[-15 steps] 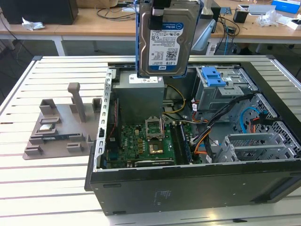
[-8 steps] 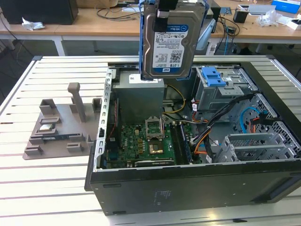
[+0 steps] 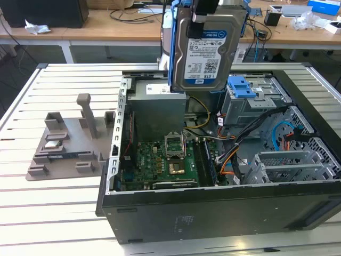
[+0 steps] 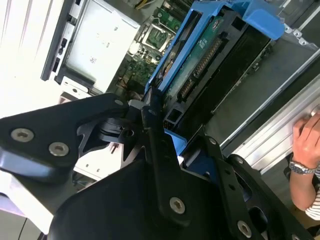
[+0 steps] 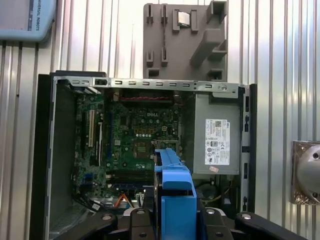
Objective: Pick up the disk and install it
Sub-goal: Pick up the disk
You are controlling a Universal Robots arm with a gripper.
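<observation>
Silver rectangular disk [image 3: 205,50] in a bright blue plastic carrier hangs upright above the open black metal computer case [image 3: 213,213] on the slatted white table [image 3: 53,213]. From the exterior cam I see the black hand [image 3: 204,18] clamped on the disk's top edge.

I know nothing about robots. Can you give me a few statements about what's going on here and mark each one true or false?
1. The gripper holds the disk in the air above the computer case. True.
2. The disk sits in a bay inside the case. False: it hangs in the gripper, above the case.
3. A grey fixture lies on the table beside the case, on the exterior view's left. True.
4. The case is closed. False: it is open, and the motherboard shows.
5. A person's hand wearing a wristwatch shows in the second wrist view. True.
</observation>
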